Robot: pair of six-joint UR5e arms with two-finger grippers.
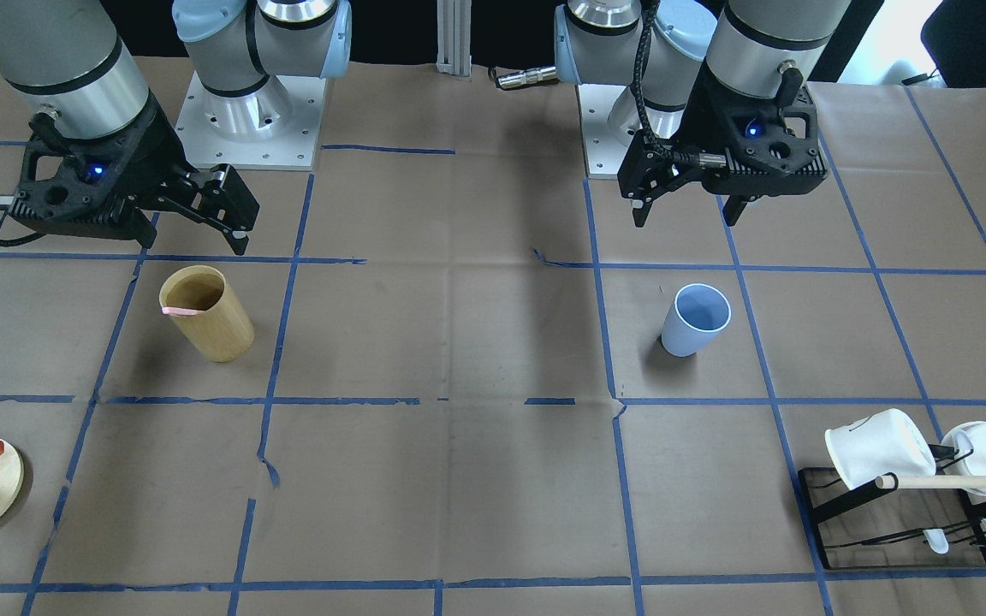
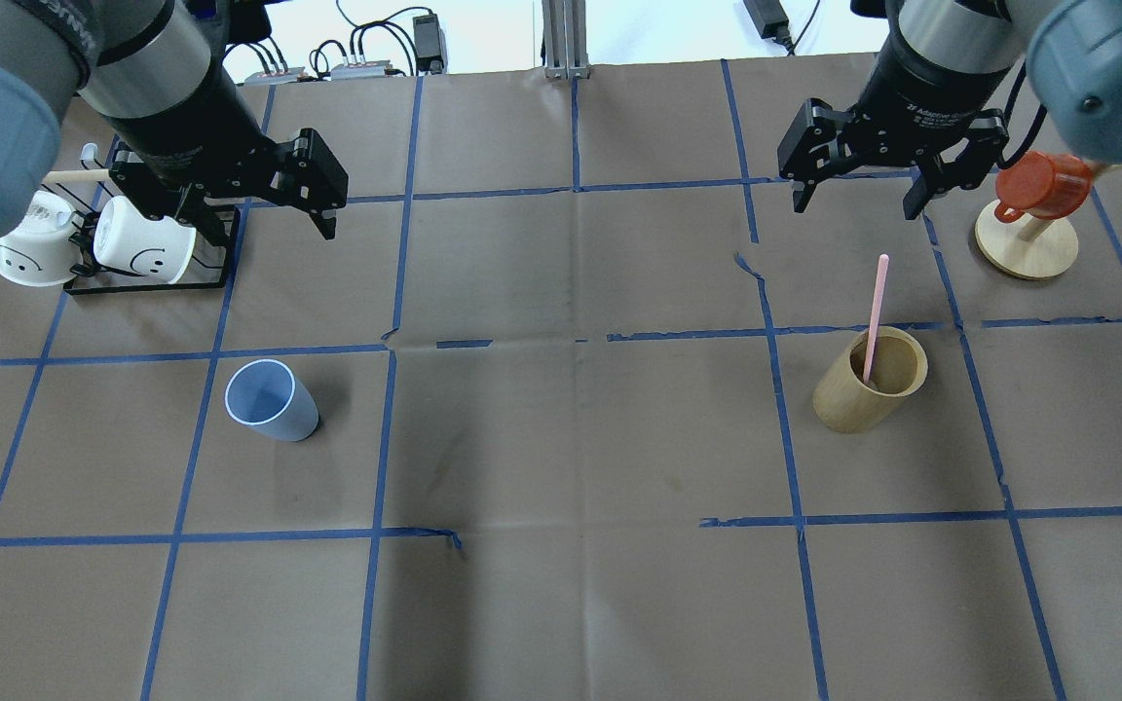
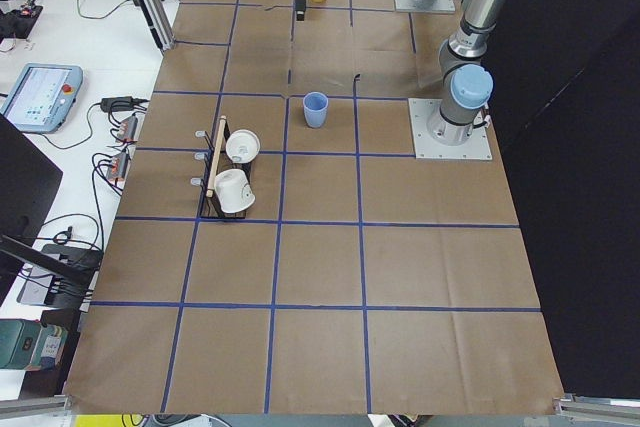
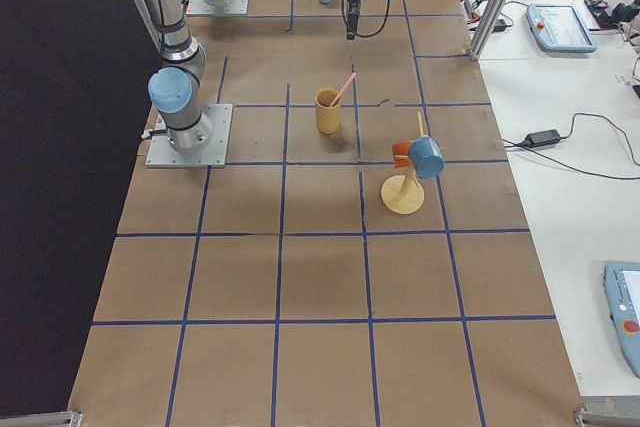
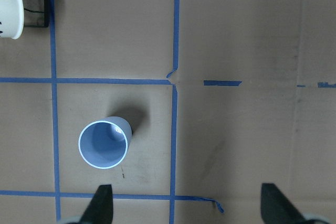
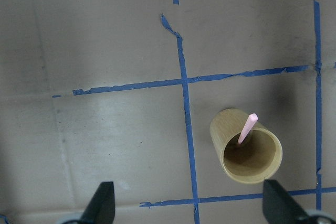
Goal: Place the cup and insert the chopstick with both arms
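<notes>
In the front-facing view, your left end effector (image 1: 685, 214) hangs spread wide and empty, well clear of the upright light blue plastic cup (image 1: 696, 321). The cup stands in the tabletop's left half, about midway between the robot-side and operator-side edges. I judge that grasping the cup comes first: centre over it, descend straight, straddle the wall and close gently.

In the overhead view, the right end effector (image 2: 855, 204) is also spread open and holds nothing. The thin pink chopstick (image 2: 876, 312) leans inside the tan bamboo cylinder holder (image 2: 870, 382).

In the wrist views, both targets sit off-centre, so align before descending.
</notes>
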